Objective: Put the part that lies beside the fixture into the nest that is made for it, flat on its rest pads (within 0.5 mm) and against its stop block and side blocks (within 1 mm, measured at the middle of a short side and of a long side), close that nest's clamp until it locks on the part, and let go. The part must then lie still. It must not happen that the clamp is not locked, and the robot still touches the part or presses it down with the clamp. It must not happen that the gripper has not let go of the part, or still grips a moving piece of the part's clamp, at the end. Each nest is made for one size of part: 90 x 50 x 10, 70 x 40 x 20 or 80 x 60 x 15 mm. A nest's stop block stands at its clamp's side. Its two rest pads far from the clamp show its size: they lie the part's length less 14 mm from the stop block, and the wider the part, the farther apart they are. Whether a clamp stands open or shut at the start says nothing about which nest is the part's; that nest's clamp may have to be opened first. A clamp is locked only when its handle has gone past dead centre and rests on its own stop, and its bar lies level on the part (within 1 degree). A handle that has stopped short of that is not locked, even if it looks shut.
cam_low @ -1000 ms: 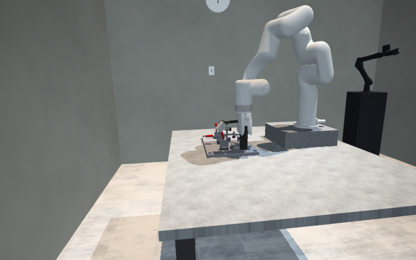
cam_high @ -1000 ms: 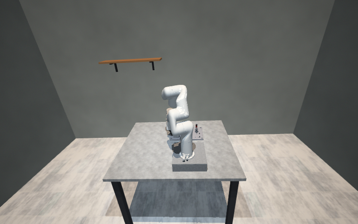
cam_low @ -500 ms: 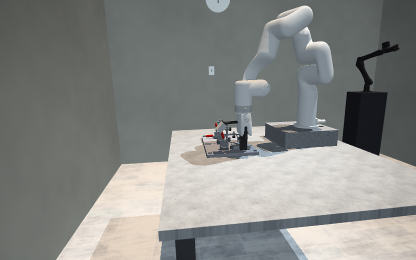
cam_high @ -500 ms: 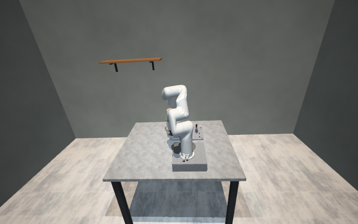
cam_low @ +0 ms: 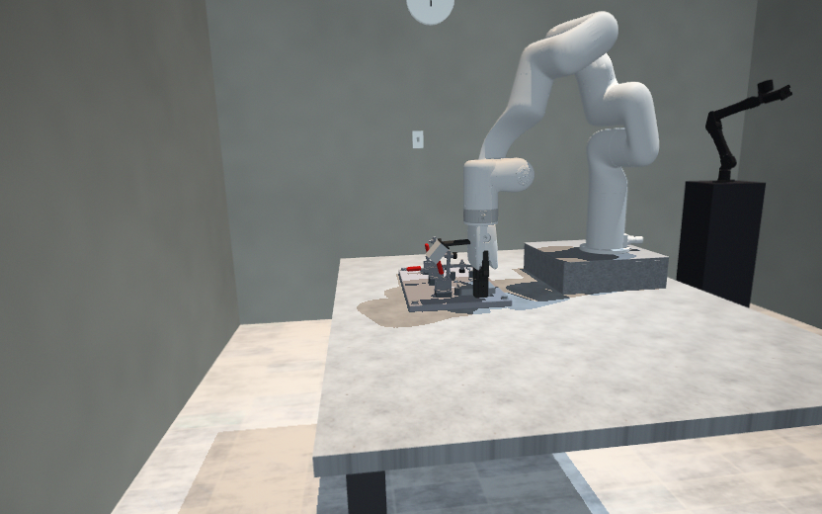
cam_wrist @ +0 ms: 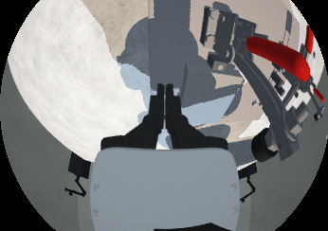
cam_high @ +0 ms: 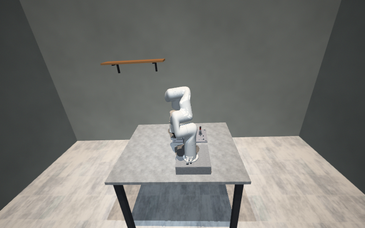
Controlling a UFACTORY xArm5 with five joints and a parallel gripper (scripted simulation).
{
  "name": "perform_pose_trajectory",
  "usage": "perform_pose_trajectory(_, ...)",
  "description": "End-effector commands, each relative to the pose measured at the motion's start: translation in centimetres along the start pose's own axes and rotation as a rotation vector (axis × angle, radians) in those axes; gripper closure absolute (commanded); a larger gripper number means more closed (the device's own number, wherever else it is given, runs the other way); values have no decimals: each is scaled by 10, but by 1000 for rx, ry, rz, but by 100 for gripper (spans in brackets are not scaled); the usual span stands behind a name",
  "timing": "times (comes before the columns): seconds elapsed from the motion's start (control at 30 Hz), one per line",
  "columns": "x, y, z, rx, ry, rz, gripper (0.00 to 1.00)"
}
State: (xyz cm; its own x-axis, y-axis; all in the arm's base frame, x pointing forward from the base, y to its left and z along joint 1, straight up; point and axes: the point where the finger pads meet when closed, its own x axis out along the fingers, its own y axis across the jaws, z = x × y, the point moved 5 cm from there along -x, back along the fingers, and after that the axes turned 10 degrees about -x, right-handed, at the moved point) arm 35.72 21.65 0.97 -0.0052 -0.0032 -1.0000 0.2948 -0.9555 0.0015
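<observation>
From my end, I had the gripper (cam_high: 173, 136) (cam_low: 480, 291) (cam_wrist: 164, 93) clenched empty, low over the fixture (cam_high: 202, 139) (cam_low: 428, 305) (cam_wrist: 270, 15), with the part (cam_low: 465, 289) (cam_wrist: 206, 91) (apparently that grey block) on its plate, just beside the fingertips.

So the glossy white five-joint arm (cam_high: 186, 107) (cam_low: 567, 53) is folded over pretty hard: it goes up from its round foot, kinks at the elbow, then slopes back down to the wrist. The chunky white wrist section (cam_low: 481, 185) hangs basically straight down, with a grey band (cam_low: 480, 215) around its lower end. Below that there's the white-and-black two-finger gripper (cam_low: 480, 295) (cam_wrist: 164, 93), pointing downward. Its slim black fingers are pulled together, just a skinny slit between them, and nothing's pinched in there. From the top view the arm itself hides most of the gripper, fwiw.
</observation>
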Motion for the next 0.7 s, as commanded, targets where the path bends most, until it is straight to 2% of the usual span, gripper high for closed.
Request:
perform_pose_trajectory(0.0,-1,0,-1,0,3,-1,100)
perform_pose_trajectory(0.67,-1,8,0,0,3,-1,100)
